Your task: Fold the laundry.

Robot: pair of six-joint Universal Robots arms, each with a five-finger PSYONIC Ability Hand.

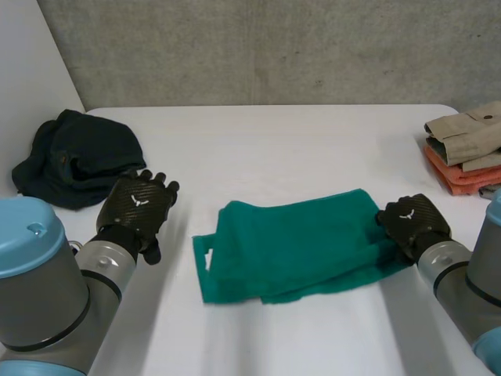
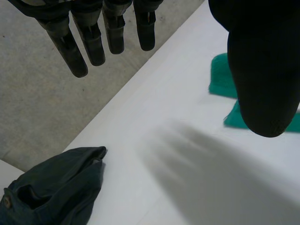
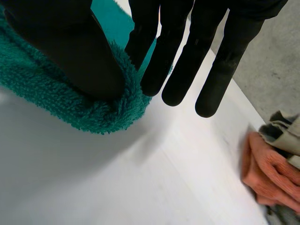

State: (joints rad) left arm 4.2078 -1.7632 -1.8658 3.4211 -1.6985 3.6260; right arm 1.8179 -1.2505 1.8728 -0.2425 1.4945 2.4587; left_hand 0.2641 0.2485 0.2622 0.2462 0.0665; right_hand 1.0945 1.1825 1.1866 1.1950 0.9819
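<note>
Right hand point(image 1: 411, 223) pinched the right end of the green towel point(image 1: 297, 235) between thumb and straight fingers point(image 3: 176, 86); left hand point(image 1: 139, 205), spread and empty, hovered apart off the towel's left end.

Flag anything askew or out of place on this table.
The green towel is folded crookedly: its layers do not line up and a lower layer sticks out along the near edge. The dark garment lies crumpled at the far left.
</note>
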